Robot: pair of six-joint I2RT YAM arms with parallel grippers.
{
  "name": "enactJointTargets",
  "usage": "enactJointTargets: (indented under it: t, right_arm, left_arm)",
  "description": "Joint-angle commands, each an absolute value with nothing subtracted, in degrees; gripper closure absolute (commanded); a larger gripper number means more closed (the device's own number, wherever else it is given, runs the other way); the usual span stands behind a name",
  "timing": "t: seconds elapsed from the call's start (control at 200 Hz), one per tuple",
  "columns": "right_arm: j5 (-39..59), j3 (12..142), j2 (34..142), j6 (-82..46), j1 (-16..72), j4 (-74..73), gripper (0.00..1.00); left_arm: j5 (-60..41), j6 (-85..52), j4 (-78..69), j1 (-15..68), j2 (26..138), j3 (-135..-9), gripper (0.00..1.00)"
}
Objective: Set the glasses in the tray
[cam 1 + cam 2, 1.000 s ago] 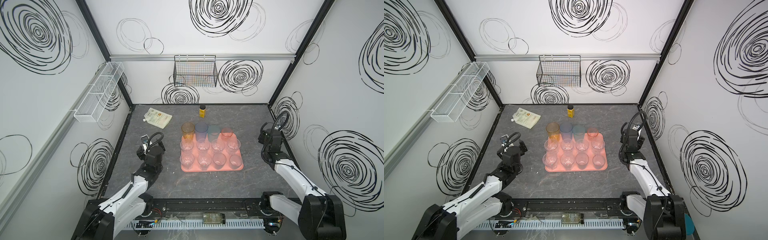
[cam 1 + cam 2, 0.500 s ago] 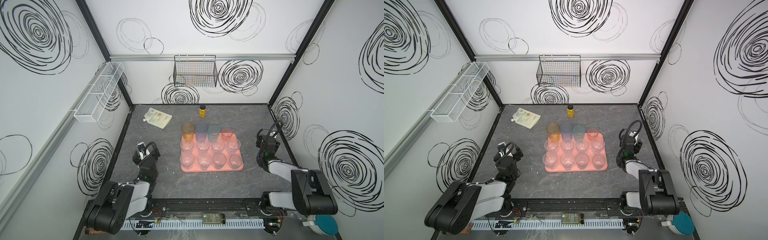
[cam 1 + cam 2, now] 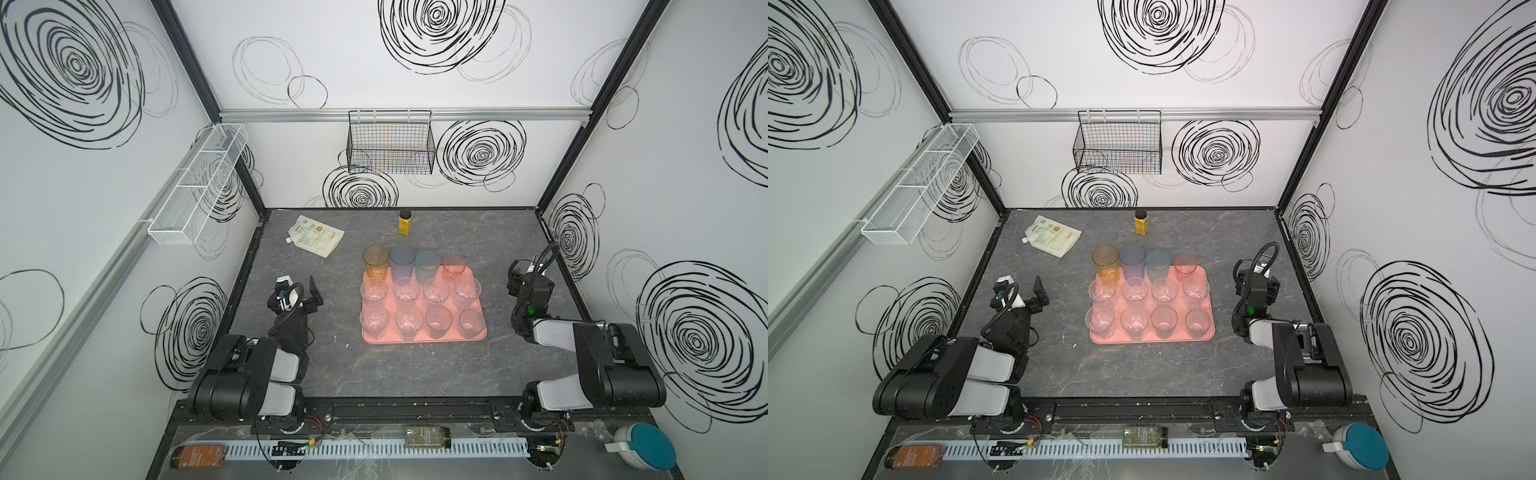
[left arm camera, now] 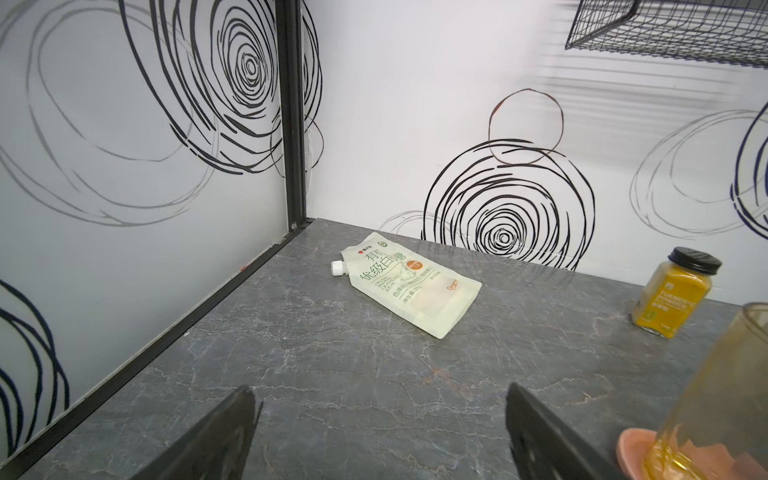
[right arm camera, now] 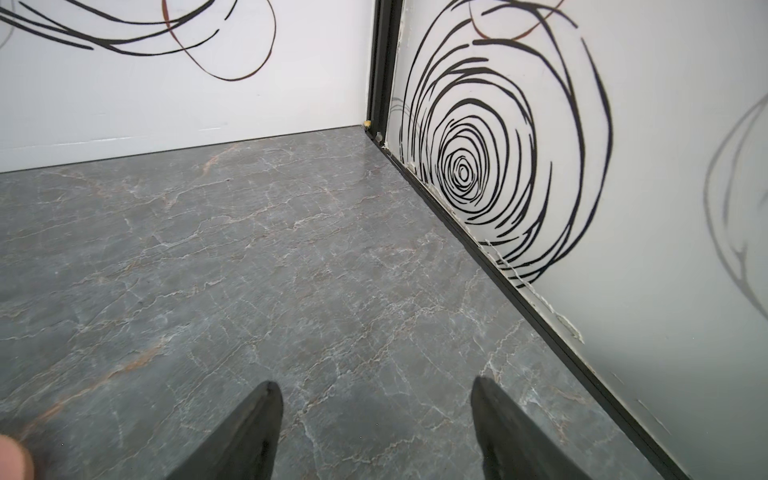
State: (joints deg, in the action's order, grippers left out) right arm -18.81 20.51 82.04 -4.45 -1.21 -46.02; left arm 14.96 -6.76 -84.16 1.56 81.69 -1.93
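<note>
In both top views the salmon-pink tray (image 3: 424, 337) (image 3: 1152, 338) lies mid-table. On its back edge stand the orange (image 3: 375, 259), blue (image 3: 402, 262), teal (image 3: 428, 266) and pink (image 3: 454, 266) glasses. Two rows of shorter clear glasses (image 3: 407, 291) (image 3: 1136, 291) fill the space in front of them. My left gripper (image 3: 296, 291) (image 4: 380, 390) is open and empty over bare table, left of the tray. The orange glass (image 4: 715, 395) and a tray corner (image 4: 631, 451) show beside it. My right gripper (image 3: 519, 276) (image 5: 374, 384) is open and empty, right of the tray near the side wall.
A sugar pouch (image 3: 313, 237) (image 4: 409, 286) lies at the back left. A yellow bottle (image 3: 405, 222) (image 4: 673, 297) stands at the back centre. A black wire basket (image 3: 390, 145) hangs on the back wall and a white one (image 3: 199, 183) on the left wall.
Both arms have folded back toward the front rail, drawing the grippers away from the tray. The left jaws stand slightly wider. The glasses and tray have not moved.
</note>
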Motion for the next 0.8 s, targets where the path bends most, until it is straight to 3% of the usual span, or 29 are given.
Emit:
enactJointTargets:
  t: [0.0, 0.03, 0.05, 0.345, 0.795]
  right_arm:
    - [-16.94, 20.87, 81.81, -2.74, -1.58, -48.22, 0.17]
    - [-16.38, 20.22, 81.3, -2.54, -1.66, -48.89, 0.02]
    - [-15.87, 19.86, 80.9, -2.55, -1.82, -49.2, 0.0]
    - [-10.34, 16.15, 77.32, -2.5, -3.91, -52.19, 0.0]
    - [-1.84, 11.87, 73.04, -3.87, -8.35, -55.74, 0.0]
  left_arm:
    - [11.2, -5.29, -87.9, 1.17, 84.31, -4.83, 0.04]
    - [11.51, -4.72, -90.23, 1.64, 86.13, -5.02, 0.04]
    - [11.9, -4.12, -91.84, 2.02, 87.04, -4.9, 0.04]
    - [15.33, -3.24, -82.47, 3.77, 85.84, -8.66, 0.04]
    - [15.69, -2.9, -82.27, 4.13, 85.95, -8.97, 0.04]
